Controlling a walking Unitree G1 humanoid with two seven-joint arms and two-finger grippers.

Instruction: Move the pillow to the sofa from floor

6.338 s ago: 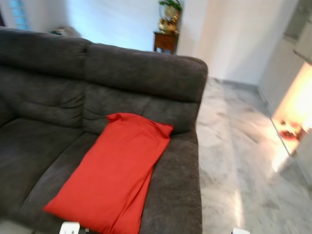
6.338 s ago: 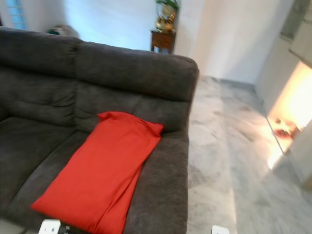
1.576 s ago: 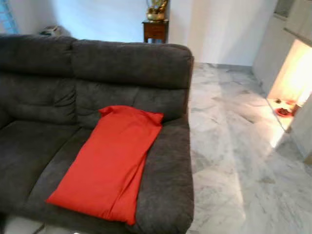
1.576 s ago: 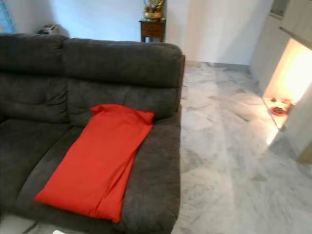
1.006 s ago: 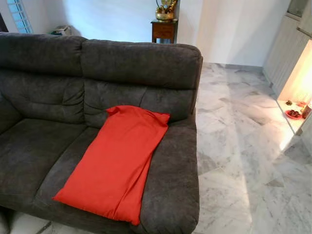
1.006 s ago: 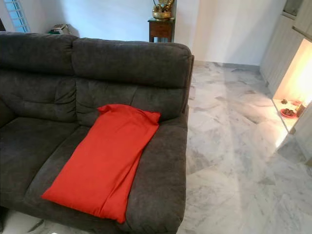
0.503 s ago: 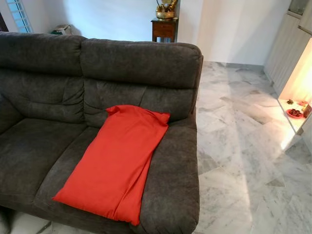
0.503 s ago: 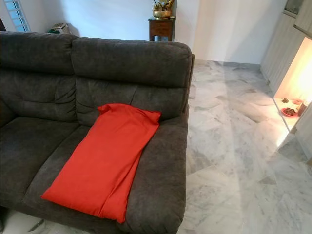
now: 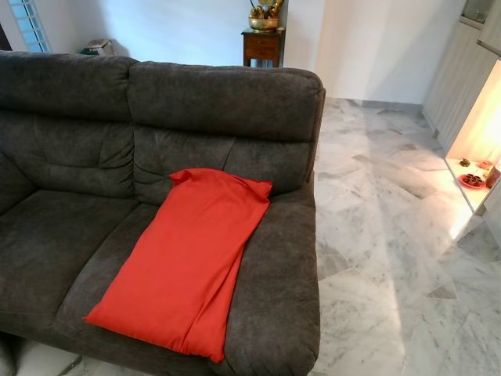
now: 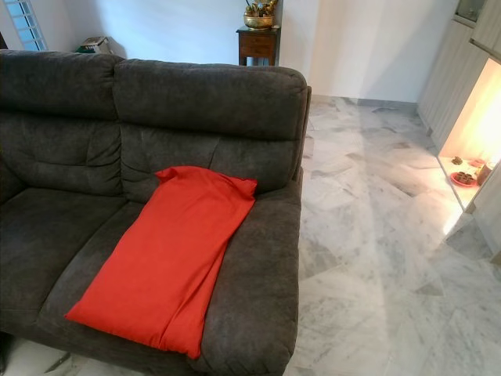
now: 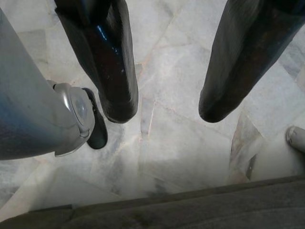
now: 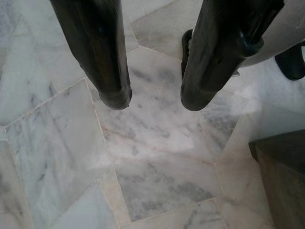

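Left eye view: a red pillow (image 9: 185, 262) lies flat on the right-hand seat of a dark grey sofa (image 9: 219, 98), set lengthwise on a slant. Its upper end rests against the backrest toward 1 o'clock; its lower end reaches the front edge of the seat toward 7 o'clock. Its right long edge lies just beside the armrest. No part of it touches the marble floor (image 9: 383, 258), which runs off to 3 o'clock. At 12 o'clock, behind the sofa, stands a small wooden side table (image 9: 262, 45) bearing a golden ornament.

Left wrist view: the left gripper (image 11: 164, 107) hangs over bare marble with its jaws spread and nothing between them; the sofa's front edge and part of the robot's own leg and foot are near. Right wrist view: the right gripper (image 12: 150, 100) likewise points down at the floor, jaws spread and holding nothing.

Judged from this arrangement, the task appears complete: the pillow is on the sofa and released, both arms are idle, and no step seems left.
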